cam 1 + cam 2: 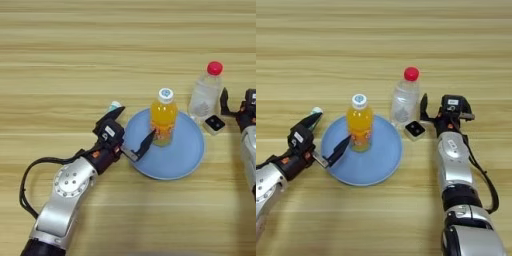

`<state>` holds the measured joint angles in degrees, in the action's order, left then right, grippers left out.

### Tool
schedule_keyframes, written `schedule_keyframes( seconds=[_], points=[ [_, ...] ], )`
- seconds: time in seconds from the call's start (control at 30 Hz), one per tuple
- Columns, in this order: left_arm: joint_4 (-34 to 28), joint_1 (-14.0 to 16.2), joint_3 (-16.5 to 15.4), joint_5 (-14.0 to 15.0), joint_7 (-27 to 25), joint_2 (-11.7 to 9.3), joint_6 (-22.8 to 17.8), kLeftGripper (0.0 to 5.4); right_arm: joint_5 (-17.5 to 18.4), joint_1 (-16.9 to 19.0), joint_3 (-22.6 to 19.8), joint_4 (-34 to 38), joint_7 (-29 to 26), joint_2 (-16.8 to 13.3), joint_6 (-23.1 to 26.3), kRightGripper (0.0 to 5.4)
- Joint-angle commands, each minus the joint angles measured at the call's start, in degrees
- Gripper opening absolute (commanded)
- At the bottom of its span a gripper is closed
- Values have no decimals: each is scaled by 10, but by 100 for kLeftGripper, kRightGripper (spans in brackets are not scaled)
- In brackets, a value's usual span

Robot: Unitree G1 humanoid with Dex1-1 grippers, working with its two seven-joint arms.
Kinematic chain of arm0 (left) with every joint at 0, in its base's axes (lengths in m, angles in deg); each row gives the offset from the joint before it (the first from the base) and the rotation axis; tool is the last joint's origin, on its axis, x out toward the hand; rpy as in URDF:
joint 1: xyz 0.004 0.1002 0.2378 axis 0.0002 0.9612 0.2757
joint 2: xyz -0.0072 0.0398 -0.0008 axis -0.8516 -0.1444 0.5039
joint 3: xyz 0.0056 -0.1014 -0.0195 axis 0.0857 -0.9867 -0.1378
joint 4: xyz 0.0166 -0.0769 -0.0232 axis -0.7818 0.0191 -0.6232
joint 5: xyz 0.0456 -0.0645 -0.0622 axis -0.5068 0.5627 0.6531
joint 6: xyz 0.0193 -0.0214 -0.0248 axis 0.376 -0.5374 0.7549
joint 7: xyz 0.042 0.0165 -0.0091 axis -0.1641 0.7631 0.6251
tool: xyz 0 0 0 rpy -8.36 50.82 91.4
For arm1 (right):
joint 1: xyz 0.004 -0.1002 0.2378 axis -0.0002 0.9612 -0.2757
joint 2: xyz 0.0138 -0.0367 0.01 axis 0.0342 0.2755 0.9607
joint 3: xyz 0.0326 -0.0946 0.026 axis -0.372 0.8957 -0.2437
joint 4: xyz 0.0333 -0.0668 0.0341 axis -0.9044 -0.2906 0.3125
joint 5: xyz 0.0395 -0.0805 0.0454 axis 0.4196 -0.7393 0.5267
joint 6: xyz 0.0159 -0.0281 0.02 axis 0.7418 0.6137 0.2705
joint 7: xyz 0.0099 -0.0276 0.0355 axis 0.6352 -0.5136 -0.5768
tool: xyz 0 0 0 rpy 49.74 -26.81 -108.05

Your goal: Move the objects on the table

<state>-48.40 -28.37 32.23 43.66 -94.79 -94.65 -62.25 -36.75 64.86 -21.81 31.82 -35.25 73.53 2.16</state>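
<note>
Light-brown wooden table point(75, 60) with horizontal plank grain fills the view

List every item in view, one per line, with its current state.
Small orange-juice bottle with white cap: upright, capped, on the plate.
Tall clear plastic bottle with red cap: upright, capped, on the table.
Round blue plate: flat on the table.
Left gripper: fingers open beside the juice bottle.
Right gripper: beside the clear bottle.

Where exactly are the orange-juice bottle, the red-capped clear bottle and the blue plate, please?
orange-juice bottle point(163, 120), left eye view, on its orange body below the white cap.
clear bottle point(404, 103), right eye view, on its see-through body under the red cap.
blue plate point(175, 160), left eye view, on a bare part right of the juice bottle.
</note>
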Motion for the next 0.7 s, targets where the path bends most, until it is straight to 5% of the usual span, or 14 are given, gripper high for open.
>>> schedule_keyframes(
  seconds=[0.03, 0.47, 0.7],
  points=[
    [8, -13, -13, -2, -6, -18, 0, 539, -3, -12, 2, -10, 3, 3, -3, 540],
    [99, -69, -71, -22, 85, -3, 0, 539, -3, -14, 1, -14, 9, 4, -8, 540],
    [182, -127, -119, -16, 167, 44, 29, 539, 1, -8, -5, -10, 7, -1, -11, 540]
  ],
)
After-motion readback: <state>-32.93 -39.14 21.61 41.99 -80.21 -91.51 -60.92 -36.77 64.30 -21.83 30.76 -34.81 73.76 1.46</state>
